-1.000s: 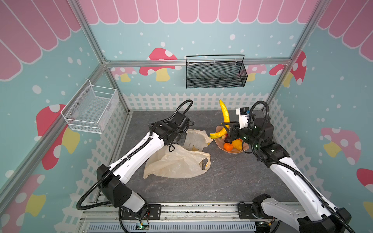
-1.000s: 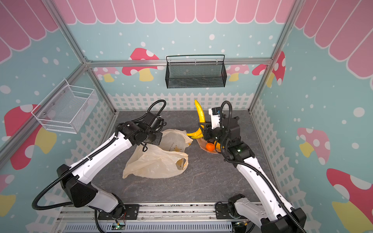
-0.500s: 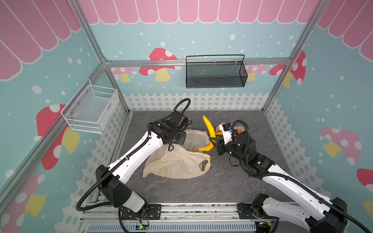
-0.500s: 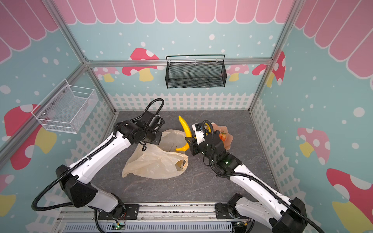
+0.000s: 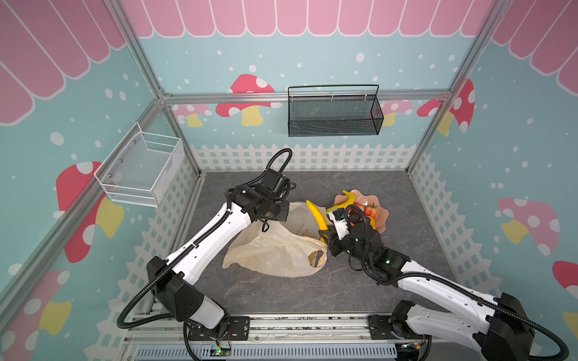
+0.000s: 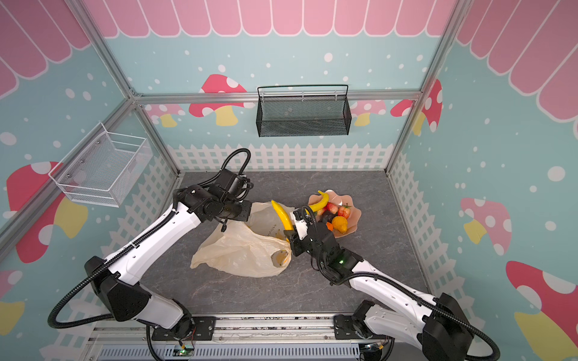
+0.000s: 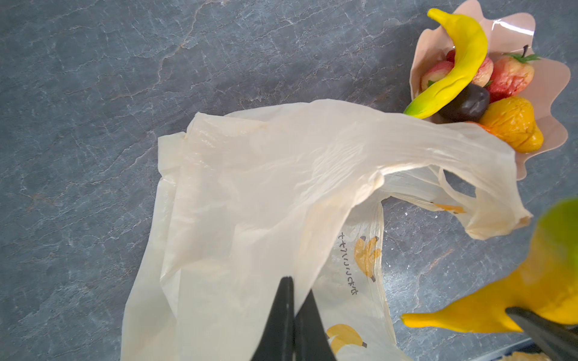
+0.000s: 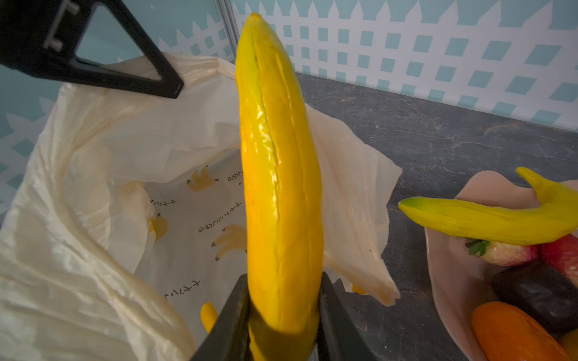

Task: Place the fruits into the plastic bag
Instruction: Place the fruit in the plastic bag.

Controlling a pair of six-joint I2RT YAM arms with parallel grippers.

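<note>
A yellow toy banana [image 8: 281, 187] stands nearly upright at the lip of the plastic bag [image 5: 275, 250], pinched near its middle by your right claw [image 8: 283, 281], whose jaws are part-closed around the fruit. In a top view the bag sprawls mid-table, its mouth held up at about twelve o'clock by your left claw [image 7: 294, 293], clamped tight on the thin film. The pink bowl [image 5: 382, 218] sits just beside the bag at its two o'clock, holding the second banana [image 6: 322, 201] and the other fruits. The risks from here look plain: let go too near the lip and the long banana may tip out onto the table [image 5: 281, 293], and a snag on the film could pull it from the left jaws and collapse the mouth
</note>
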